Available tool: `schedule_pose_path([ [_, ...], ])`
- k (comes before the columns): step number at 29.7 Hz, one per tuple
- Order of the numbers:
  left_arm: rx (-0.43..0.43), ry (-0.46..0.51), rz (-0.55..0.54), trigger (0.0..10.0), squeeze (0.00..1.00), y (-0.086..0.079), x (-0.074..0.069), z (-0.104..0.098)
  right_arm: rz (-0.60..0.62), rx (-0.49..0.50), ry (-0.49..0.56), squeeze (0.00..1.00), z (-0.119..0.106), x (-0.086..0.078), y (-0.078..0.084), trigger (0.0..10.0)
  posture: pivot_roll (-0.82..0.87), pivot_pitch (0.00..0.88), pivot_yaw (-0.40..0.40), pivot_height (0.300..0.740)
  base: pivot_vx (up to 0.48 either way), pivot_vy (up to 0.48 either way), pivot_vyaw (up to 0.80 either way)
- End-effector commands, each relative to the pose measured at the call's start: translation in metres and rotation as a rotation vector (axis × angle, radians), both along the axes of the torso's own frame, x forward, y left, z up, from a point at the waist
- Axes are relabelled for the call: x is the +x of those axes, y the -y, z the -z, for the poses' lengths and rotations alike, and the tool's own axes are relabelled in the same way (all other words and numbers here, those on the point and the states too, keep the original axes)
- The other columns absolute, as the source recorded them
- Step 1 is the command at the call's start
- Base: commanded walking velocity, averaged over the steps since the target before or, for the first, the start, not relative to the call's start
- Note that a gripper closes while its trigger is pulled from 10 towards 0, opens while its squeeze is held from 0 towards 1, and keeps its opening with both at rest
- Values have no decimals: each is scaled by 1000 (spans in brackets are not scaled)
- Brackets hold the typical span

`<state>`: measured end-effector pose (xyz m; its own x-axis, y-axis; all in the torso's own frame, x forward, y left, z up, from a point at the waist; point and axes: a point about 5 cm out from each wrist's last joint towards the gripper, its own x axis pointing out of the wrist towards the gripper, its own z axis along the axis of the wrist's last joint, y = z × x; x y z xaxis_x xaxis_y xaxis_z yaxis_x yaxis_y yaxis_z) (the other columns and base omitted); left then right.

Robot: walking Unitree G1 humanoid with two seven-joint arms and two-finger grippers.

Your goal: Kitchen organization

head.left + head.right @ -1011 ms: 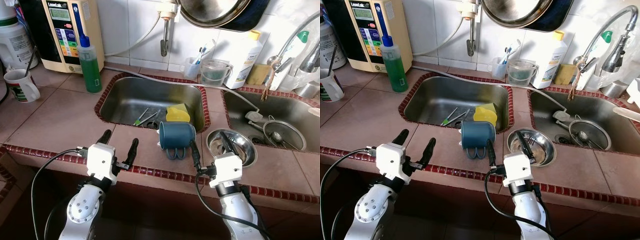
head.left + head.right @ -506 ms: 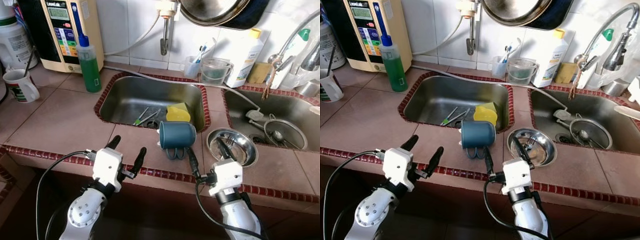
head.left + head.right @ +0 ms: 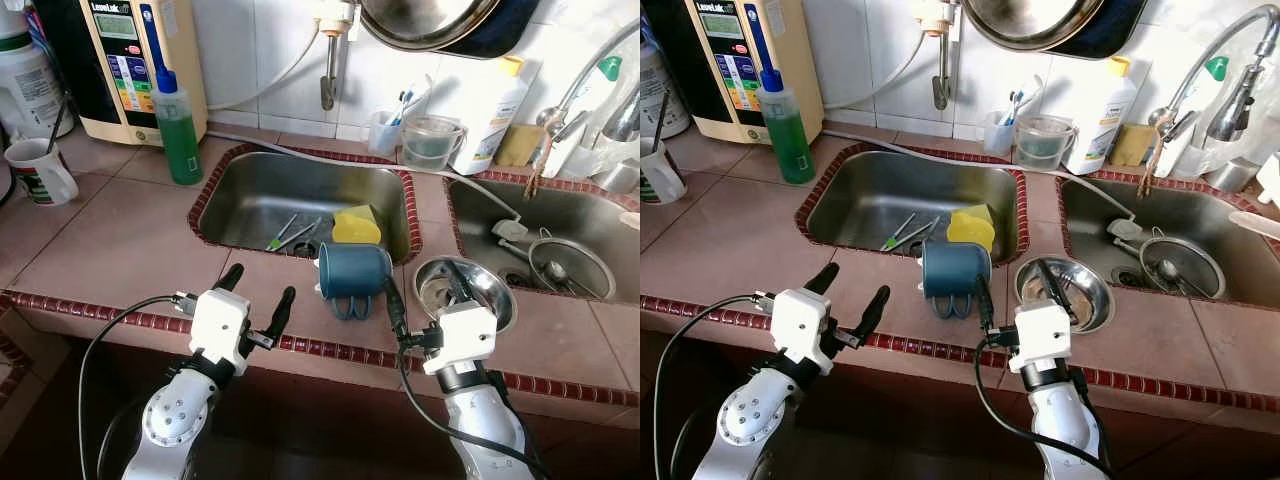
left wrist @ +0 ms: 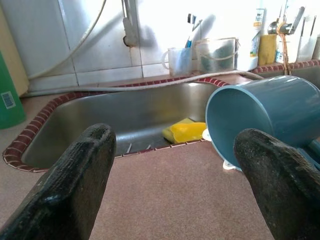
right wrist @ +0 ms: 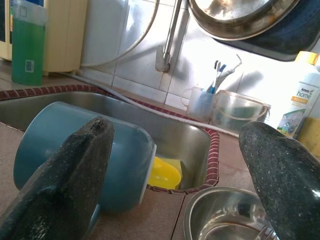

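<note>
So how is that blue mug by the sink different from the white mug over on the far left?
The blue mug lies on its side at the sink's front edge, while the white mug stands upright. The blue mug looks empty; the white one holds a dark utensil. The blue is plain, the white printed. Both rest on the tiled counter.

— How do the arms sit?
— Both silver arms reach up and forward, wrists level. The left gripper has its black fingers spread wide.
— And the other?
— The right gripper is parted likewise, fingers pointing ahead.
</note>
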<state>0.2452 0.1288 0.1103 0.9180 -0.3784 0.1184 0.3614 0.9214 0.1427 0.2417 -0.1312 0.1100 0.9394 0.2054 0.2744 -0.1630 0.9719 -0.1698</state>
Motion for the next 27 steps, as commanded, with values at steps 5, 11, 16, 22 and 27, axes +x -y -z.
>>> schedule_pose_path([
  [5,-7,8,5,10000,0,2,1,-2,5,-6,3,0,-3,1,1,10000,-133,9,-46,740,0,-262,0],
  [11,-12,6,3,10000,0,2,2,-1,8,-5,1,0,-3,1,1,10000,-134,11,-44,740,0,-336,0],
  [16,-19,13,0,10000,0,3,3,-3,8,-5,1,0,-3,2,1,10000,-132,11,-45,740,0,-320,0],
  [22,-56,-2,-40,10000,0,1,5,-3,7,-6,-1,0,-3,2,1,10000,-132,12,-47,740,0,-41,0],
  [27,-70,-15,-32,10000,0,1,5,-3,4,-10,-2,0,-3,2,1,10000,-132,13,-49,740,0,0,0],
])
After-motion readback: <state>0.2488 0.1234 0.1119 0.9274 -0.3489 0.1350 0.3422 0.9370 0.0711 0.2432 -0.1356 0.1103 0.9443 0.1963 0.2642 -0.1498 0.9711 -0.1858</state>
